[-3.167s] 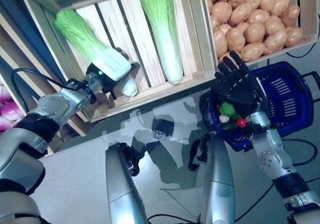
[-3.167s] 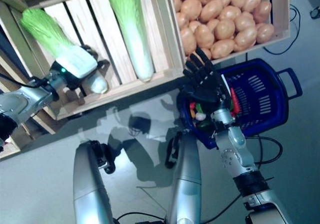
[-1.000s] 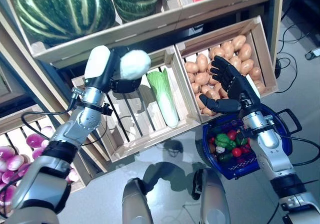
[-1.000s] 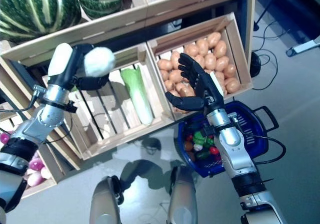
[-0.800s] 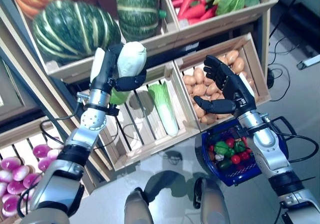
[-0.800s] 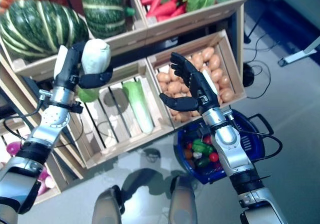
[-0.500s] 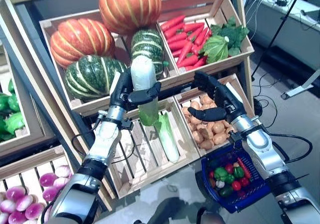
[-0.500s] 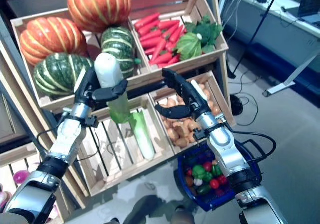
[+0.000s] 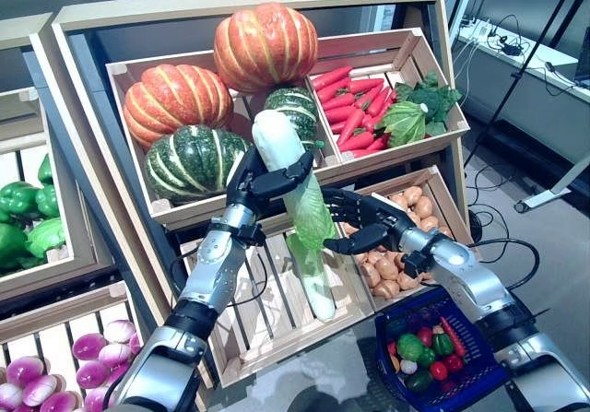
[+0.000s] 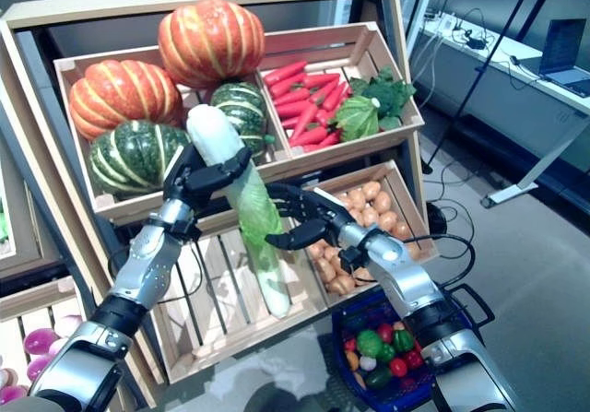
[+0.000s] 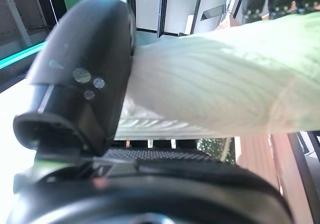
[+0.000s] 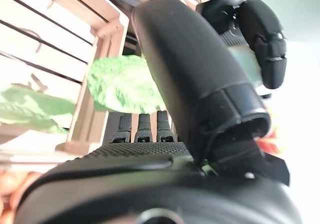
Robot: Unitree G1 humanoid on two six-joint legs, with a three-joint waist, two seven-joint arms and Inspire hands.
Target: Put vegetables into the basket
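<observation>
My left hand [image 9: 251,174] is curled around the white stem of the napa cabbage [image 9: 293,187], held high before the shelf, my right hand [image 9: 361,223] open beside its leaves; the blue basket [image 9: 479,379] is low right, so it may slip.

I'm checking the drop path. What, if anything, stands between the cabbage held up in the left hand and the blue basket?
The open right hand is beside the cabbage, which the left hand grips, with its forearm above the basket. Nothing else visibly blocks the way.
</observation>
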